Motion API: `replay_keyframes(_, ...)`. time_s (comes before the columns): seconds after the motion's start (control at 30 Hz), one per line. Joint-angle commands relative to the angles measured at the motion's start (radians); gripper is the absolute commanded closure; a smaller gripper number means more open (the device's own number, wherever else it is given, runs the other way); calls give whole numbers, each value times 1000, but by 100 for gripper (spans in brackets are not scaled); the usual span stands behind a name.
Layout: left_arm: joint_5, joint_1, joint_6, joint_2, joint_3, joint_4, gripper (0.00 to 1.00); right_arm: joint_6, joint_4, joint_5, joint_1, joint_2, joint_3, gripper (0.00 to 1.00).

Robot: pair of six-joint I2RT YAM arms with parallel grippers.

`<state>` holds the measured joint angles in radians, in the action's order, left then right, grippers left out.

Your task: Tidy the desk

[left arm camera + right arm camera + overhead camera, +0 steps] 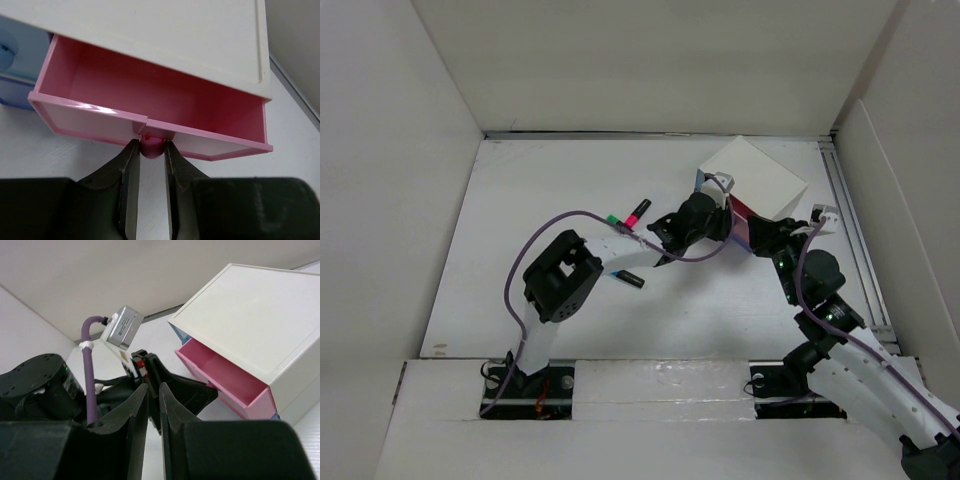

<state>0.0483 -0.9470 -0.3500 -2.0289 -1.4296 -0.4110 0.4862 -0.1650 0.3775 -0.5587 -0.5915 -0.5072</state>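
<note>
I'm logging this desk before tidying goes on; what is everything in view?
desk: one, white, under everything
drawer box: one, white, far right of desk
pink drawer: one, pulled open from the box
blue drawer: at least one, beside the pink
pink-capped marker: one, mid-desk
green-capped marker: one, beside it, partly hidden
black pen: one, nearer the arm bases
left gripper: one, black, closed on the pink drawer's knob
right gripper: one, black, slightly open, empty, beside box

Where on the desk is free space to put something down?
Bare: the far-left part of the desk, between the side wall and the markers; also the near middle, between the left arm and the right arm. Crowded: in front of the drawer box, where both reach.
</note>
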Motion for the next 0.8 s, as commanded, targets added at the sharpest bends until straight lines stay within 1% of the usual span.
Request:
replay_keyframes(0.0, -36, -4, -21, 111, 64, -60, 100, -6, -37, -5, -10, -2, 4, 80)
replay_keyframes(0.17, -41, -4, -9, 150, 123, -65, 100, -3, -44, -3, -10, -34, 4, 80)
replay_keyframes(0.23, -36, -4, -3, 153, 133, -58, 100, -3, -47, -5, -10, -56, -4, 85)
replay_keyframes(0.37, -39, -4, 6, 170, 159, -61, 100, -8, -36, 11, -10, -120, -22, 90)
replay_keyframes(0.4, -38, -4, 9, 183, 172, -61, 100, -8, -36, 14, -10, -135, -25, 95)
replay_keyframes(0.47, -30, -4, 19, 197, 190, -58, 100, -9, -34, 24, -10, -148, -28, 99)
replay_keyframes(0.6, -28, -4, 31, 223, 219, -55, 100, -9, -25, 63, -10, -169, -34, 98)
replay_keyframes(0.77, -38, -4, 42, 240, 239, -38, 100, -9, 19, 129, -10, -254, -70, 98)
